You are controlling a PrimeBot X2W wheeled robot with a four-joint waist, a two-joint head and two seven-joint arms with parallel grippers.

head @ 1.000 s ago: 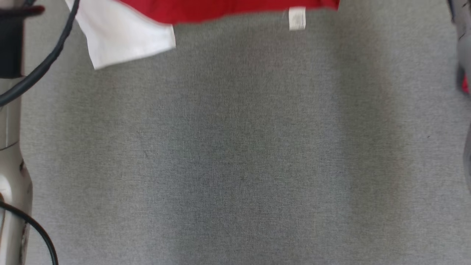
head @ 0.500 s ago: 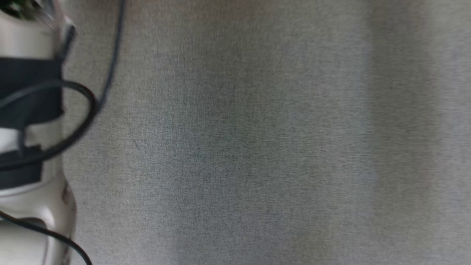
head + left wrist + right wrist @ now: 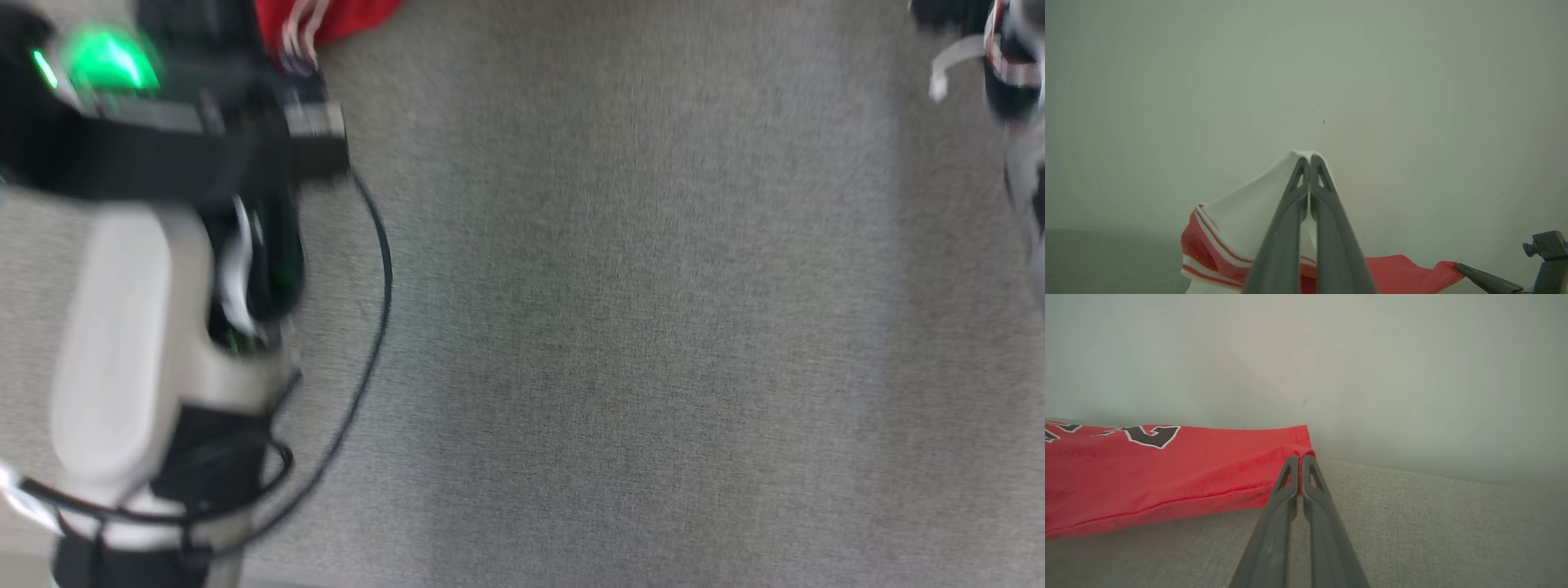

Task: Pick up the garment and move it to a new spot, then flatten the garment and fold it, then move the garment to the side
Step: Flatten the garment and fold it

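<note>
One grey woven surface (image 3: 620,343), spread across the head view from near to far. One pale wall (image 3: 1306,61), plain, behind both grippers in the wrist views. One left forearm (image 3: 114,351), pale with black bands, blurred, at the near left of the head view. One garment (image 3: 1147,473), red, with a white sleeve (image 3: 1241,204) edged in red-and-white stripes, raised at two points and stretched between the grippers; a red scrap of it shows at the far left of the head view, beyond the forearm; whether its lower fold touches the grey surface cannot be told. One left gripper (image 3: 1309,159), jaws pinched tight on the edge of the white sleeve. One right gripper (image 3: 1300,458), jaws pinched tight on a hemmed red corner of the garment. One black cable (image 3: 380,302), looping just right of the forearm. One patch of black lettering (image 3: 1147,435), outlined in white, on the red cloth. One green light (image 3: 106,57), at the far left on the left wrist.
</note>
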